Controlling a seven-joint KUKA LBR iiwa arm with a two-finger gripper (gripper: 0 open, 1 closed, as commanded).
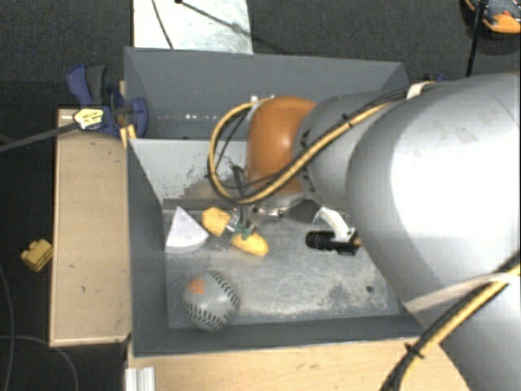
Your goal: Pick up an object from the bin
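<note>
Grey bin (148, 247), hand (242, 223) half-hidden under cover (277, 149)

Soft light — mild shadows (some glare)

My arm (440, 202) comes in from the right. Its broad silver link looms large in the near right of my view and narrows up and left toward the wrist. The wrist sits under its rounded orange cover (277, 141). Yellow-and-black cables (218, 153) run along the top of the arm, loop out wide off the cover's left side and curl back beneath it. Another cable run crosses the big link low on the right. Below the cover, the tool (242, 222) points downward.
</note>
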